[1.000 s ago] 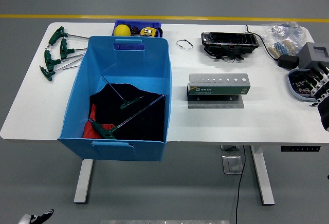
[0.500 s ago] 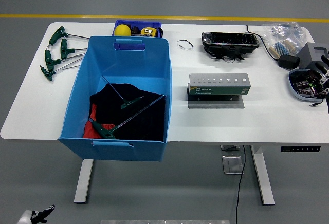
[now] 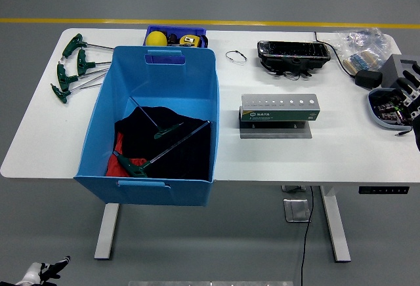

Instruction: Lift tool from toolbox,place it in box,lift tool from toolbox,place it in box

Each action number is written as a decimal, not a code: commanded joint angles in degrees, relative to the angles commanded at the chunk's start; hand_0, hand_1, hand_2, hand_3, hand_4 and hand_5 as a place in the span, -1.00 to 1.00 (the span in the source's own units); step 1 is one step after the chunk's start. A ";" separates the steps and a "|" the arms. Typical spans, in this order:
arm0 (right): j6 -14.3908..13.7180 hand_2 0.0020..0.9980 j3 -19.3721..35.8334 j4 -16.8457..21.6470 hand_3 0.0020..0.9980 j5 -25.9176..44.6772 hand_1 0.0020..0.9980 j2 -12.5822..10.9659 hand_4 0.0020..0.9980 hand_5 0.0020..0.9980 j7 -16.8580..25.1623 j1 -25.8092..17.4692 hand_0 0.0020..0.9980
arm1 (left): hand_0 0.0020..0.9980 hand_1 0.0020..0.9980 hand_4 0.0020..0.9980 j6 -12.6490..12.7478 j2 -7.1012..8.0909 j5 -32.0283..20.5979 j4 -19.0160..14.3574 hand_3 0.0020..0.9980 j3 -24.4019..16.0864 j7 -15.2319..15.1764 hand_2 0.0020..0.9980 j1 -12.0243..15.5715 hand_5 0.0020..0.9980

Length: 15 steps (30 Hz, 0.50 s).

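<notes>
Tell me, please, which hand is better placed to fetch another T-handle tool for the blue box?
Probably the left, though neither is close. The loose T-handle tools lie at the table's left end beside the blue box; the right hand hovers open at the far right edge, and the left is low at the bottom-left corner of the view.

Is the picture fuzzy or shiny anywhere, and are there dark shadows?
Head view: sharp and evenly lit; the white table is bright but without glare, the blue box casts only a faint shadow, and only the right hand at the edge looks slightly soft.
</notes>
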 joint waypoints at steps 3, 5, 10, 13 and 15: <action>-0.08 0.74 0.01 -0.08 0.79 0.02 0.70 0.01 1.00 0.97 -0.04 -0.02 0.76 | 0.27 0.20 0.47 0.12 -0.03 -0.27 0.00 0.39 0.15 -0.04 0.36 -0.06 0.41; -0.09 0.74 0.05 -0.09 0.79 -0.03 0.70 0.02 1.00 0.97 -0.07 -0.09 0.76 | 0.27 0.20 0.47 0.19 -0.04 -0.41 0.00 0.39 0.28 -0.06 0.36 -0.09 0.41; -0.21 0.73 -0.19 -0.13 0.77 0.05 0.69 0.00 1.00 0.97 -0.09 0.01 0.76 | 0.27 0.21 0.47 0.16 -0.08 -0.52 0.00 0.39 0.55 0.01 0.37 -0.14 0.41; -0.22 0.73 -0.39 -0.19 0.77 0.01 0.69 0.02 1.00 0.97 -0.14 0.09 0.76 | 0.27 0.21 0.47 0.13 -0.11 -0.69 0.00 0.39 0.79 0.04 0.37 -0.18 0.41; -0.26 0.72 -0.52 -0.21 0.76 0.03 0.69 0.06 1.00 0.97 -0.19 0.05 0.75 | 0.27 0.22 0.47 0.04 -0.08 -0.78 0.00 0.39 1.00 0.04 0.37 -0.19 0.41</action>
